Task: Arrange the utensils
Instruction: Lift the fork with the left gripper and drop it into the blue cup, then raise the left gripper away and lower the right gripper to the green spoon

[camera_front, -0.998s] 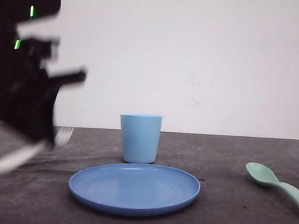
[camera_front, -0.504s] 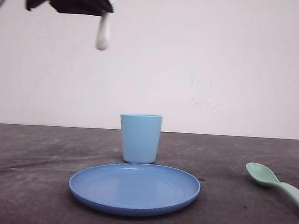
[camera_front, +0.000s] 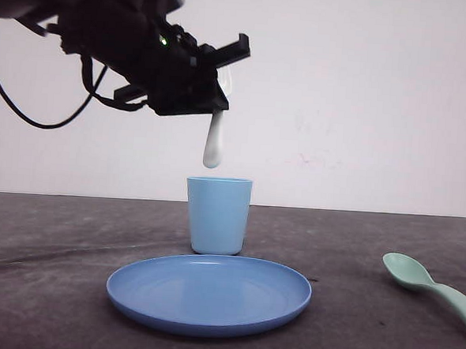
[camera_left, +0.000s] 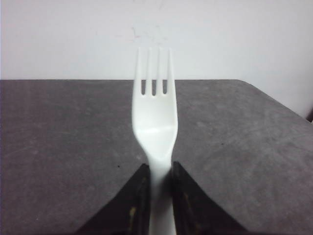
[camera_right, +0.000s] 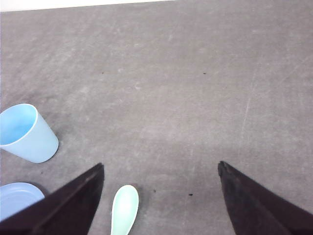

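My left gripper [camera_front: 214, 94] hangs in the air just above the light blue cup [camera_front: 218, 215], shut on the cream-white fork [camera_front: 213, 146]. The fork's handle end points down toward the cup's mouth. In the left wrist view the fork [camera_left: 154, 122] sticks out past the shut gripper [camera_left: 157, 169], tines away from me. The mint-green spoon [camera_front: 428, 285] lies on the table at the front right. My right gripper [camera_right: 161, 169] is high above the table and open, with the spoon's bowl [camera_right: 124, 209] below, near one finger.
A round blue plate [camera_front: 208, 293] sits on the dark grey table in front of the cup. The right wrist view has the cup [camera_right: 25, 133] and the plate's edge [camera_right: 14, 198] off to one side. A white wall stands behind the table.
The left arm swung from the far left, rose with the fork, then moved right and came down until the fork hangs over the cup. The spoon, cup and plate stayed put.
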`<state>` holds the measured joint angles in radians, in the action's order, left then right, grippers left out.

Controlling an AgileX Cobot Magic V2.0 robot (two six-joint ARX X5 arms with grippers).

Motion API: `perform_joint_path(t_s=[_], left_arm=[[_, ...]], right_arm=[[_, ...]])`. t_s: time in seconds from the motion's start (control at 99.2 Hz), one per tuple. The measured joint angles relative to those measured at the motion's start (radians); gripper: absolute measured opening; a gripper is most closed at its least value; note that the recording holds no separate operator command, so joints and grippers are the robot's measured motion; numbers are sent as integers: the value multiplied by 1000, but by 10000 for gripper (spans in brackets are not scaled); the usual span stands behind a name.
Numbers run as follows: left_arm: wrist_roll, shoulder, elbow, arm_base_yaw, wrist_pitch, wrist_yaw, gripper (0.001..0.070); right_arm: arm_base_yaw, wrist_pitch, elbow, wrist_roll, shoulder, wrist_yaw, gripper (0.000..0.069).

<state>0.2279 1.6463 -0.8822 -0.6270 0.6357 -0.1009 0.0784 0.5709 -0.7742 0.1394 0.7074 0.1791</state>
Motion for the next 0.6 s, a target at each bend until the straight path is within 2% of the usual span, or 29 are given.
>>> perform_joint_path(t_s=[0.222, 0.423, 0.605], left_arm=[[0, 29, -3, -3, -5, 0, 52], [0, 29, -3, -6, -3, 0, 232], [1, 26, -3, -18, -29, 1, 267]], right_arm=[[0, 0, 0, 0, 0, 0, 465], [0, 0, 0, 6, 0, 0, 465], [1, 26, 0, 10, 1, 0, 465]])
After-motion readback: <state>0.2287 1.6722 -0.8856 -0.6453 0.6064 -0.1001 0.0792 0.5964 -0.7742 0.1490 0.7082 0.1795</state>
